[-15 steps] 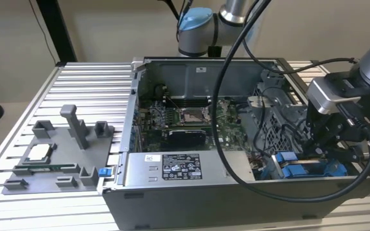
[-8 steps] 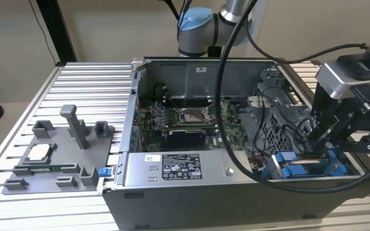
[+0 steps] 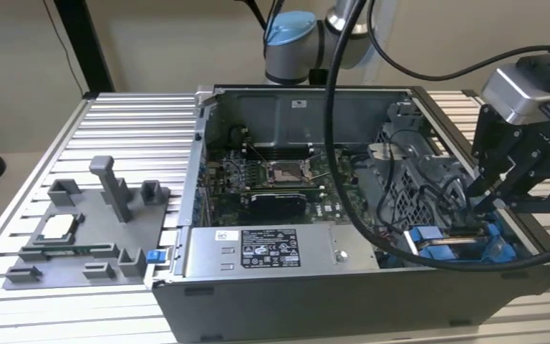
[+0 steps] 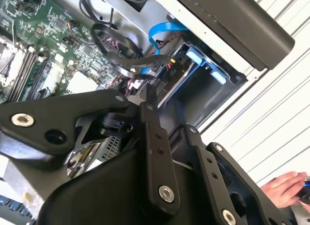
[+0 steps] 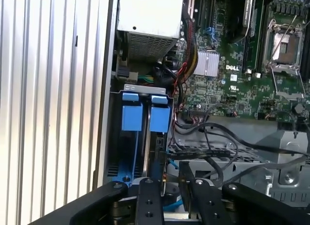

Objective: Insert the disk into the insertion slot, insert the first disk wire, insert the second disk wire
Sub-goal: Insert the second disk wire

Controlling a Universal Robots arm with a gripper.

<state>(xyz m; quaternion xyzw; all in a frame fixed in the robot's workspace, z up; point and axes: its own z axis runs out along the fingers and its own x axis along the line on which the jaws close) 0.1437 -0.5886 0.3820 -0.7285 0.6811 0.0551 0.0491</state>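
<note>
The disk (image 3: 455, 244), silver in its blue carrier, lies inside the insertion slot (image 3: 510, 252) at the case's front corner on the exterior view's right. In the first wrist view its two blue tabs (image 5: 145, 116) stand at the grey bay wall (image 5: 115, 152). My black gripper (image 3: 475, 212) hangs just above the disk's end. Its fingers (image 5: 147, 196) stand open and hold nothing. A flat black wire (image 4: 140, 63) and a blue wire (image 4: 164, 29) run to the same end of the disk.
The open computer case holds a motherboard (image 3: 275, 179) and a grey labelled power-supply box (image 3: 256, 251). A grey fixture tray (image 3: 84, 229) lies on the slatted table at the exterior view's left. Thick arm cables (image 3: 332, 107) hang over the case. A person's hand (image 4: 283, 188) is beside the case.
</note>
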